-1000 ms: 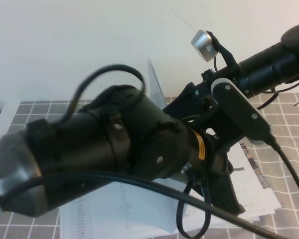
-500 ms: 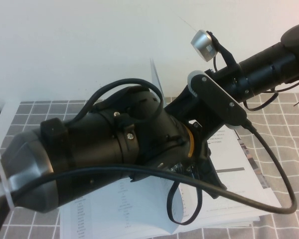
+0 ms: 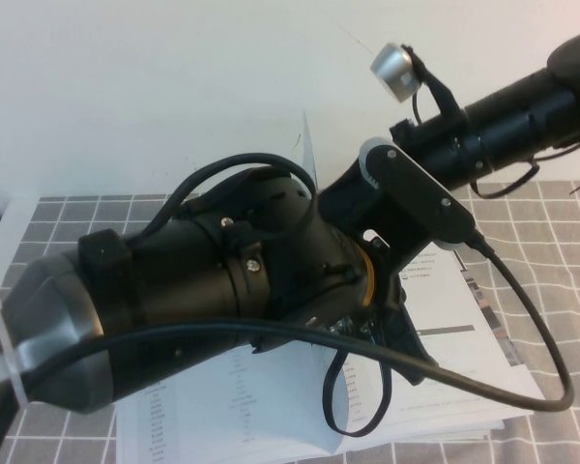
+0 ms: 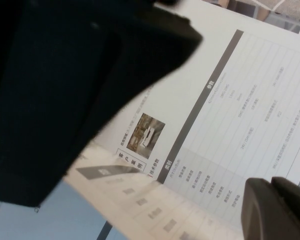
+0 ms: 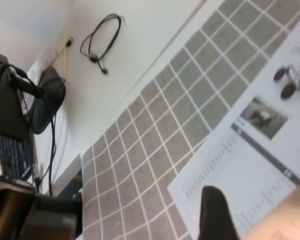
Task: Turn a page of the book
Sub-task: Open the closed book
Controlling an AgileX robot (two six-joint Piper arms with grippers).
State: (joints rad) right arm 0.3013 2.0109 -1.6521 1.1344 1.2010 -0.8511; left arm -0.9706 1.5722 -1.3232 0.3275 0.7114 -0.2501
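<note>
Book (image 3: 271, 406) lies open on my checked cloth (image 3: 77, 213), mostly hidden by my arms. My right gripper (image 5: 215, 215) is spread above it; my left gripper (image 4: 275, 207), I cannot tell.

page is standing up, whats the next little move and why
Probably ease the page on over the spine and lay it flat: it stands upright above the open book, not yet turned. The left gripper sits well above the book; the right gripper, jaws open, is near that leaf.

L wrist | page (image 4: 230, 100) w/ dark-barred table, small photo (image 4: 146, 132) | dark finger (image 4: 277, 210) nr edge
</note>
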